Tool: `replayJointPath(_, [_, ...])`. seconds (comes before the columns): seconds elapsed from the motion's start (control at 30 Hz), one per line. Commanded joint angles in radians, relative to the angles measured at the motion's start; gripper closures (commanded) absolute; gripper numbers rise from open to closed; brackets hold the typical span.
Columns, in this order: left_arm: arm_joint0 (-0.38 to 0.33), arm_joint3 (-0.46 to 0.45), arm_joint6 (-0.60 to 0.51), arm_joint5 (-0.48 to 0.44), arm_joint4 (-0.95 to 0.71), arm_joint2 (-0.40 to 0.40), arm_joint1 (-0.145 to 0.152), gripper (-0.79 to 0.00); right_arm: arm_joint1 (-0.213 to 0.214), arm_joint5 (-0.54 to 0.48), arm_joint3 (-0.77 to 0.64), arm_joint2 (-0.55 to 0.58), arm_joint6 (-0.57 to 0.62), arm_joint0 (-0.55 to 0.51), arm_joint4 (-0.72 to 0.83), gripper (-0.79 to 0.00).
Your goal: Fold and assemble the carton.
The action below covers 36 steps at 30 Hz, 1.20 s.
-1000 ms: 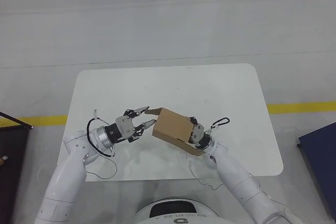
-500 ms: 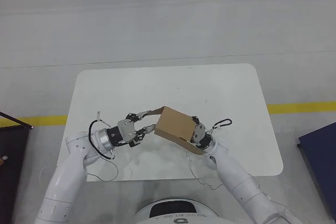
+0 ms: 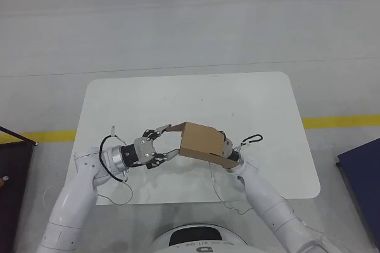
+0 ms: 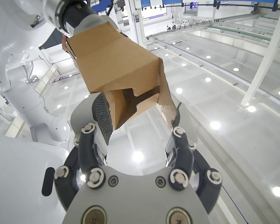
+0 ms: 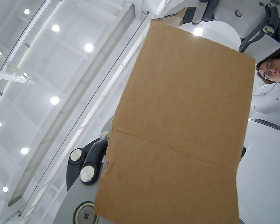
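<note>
Carton [image 3: 199,142] held above the white worktop [image 3: 259,101], over the middle of its front half, lying roughly level. Right gripper [image 3: 226,152] is clamped on the carton's end flap. Left gripper [image 3: 169,140] is spread wide, its fingers [image 4: 102,113] straddling the open end and touching the loose flaps.

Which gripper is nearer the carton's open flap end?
Left. The left gripper is open around the flaps at that end of the carton; the right gripper grips the opposite end.
</note>
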Motion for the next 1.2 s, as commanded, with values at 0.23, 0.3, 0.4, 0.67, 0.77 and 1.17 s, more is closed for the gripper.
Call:
replayJointPath(0.23, [0.014, 0.003, -0.038, 0.022, 0.004, -0.015, 0.009, -0.613, -0.001, -0.007, -0.008, 0.005, -0.007, -0.004, -0.002, 0.0])
replayJointPath(0.3, [0.022, 0.001, -0.042, 0.022, 0.013, -0.008, 0.013, -0.613, -0.001, -0.007, -0.013, 0.007, -0.006, -0.007, -0.001, 0.0])
replayJointPath(0.4, [0.031, -0.008, -0.052, 0.022, 0.027, 0.007, 0.019, -0.616, -0.001, -0.004, -0.018, 0.009, -0.009, -0.009, -0.003, 0.0])
replayJointPath(0.67, [0.032, -0.024, -0.071, 0.019, 0.041, 0.025, 0.025, -0.616, 0.0, 0.002, -0.03, 0.008, -0.01, -0.017, -0.014, 0.0])
replayJointPath(0.77, [0.028, -0.031, -0.074, 0.017, 0.05, 0.038, 0.025, -0.61, 0.0, 0.006, -0.031, 0.008, -0.008, -0.019, -0.019, 0.0])
replayJointPath(1.17, [0.002, -0.075, -0.075, 0.001, 0.073, 0.076, 0.026, -0.628, -0.005, 0.141, -0.03, -0.031, -0.021, -0.013, 0.242, 0.0])
